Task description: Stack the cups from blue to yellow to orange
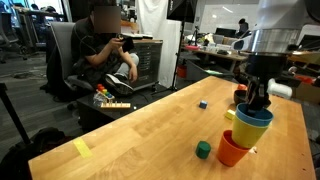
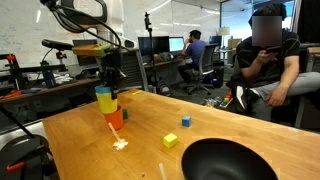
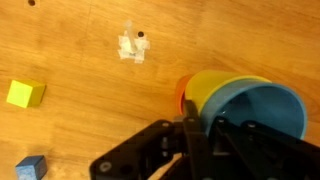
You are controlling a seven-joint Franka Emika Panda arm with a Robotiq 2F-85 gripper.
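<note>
My gripper (image 1: pixel 258 102) is shut on the rim of the light blue cup (image 3: pixel 262 108), which is nested inside the yellow cup (image 3: pixel 212 90). In both exterior views the pair (image 1: pixel 250 122) (image 2: pixel 105 100) hangs tilted just above the mouth of the orange cup (image 1: pixel 232 150) (image 2: pixel 116 118), which stands on the wooden table. In the wrist view only a thin edge of the orange cup (image 3: pixel 181 95) shows beside the yellow one. I cannot tell whether the yellow cup touches the orange cup.
A yellow-green cube (image 2: pixel 170 141) (image 3: pixel 25 94) and a blue cube (image 2: pixel 186 121) (image 3: pixel 30 167) lie on the table (image 1: pixel 140 125). A dark wide bowl (image 2: pixel 225 160) stands at a table edge. A seated person (image 1: pixel 108 45) is beyond the table.
</note>
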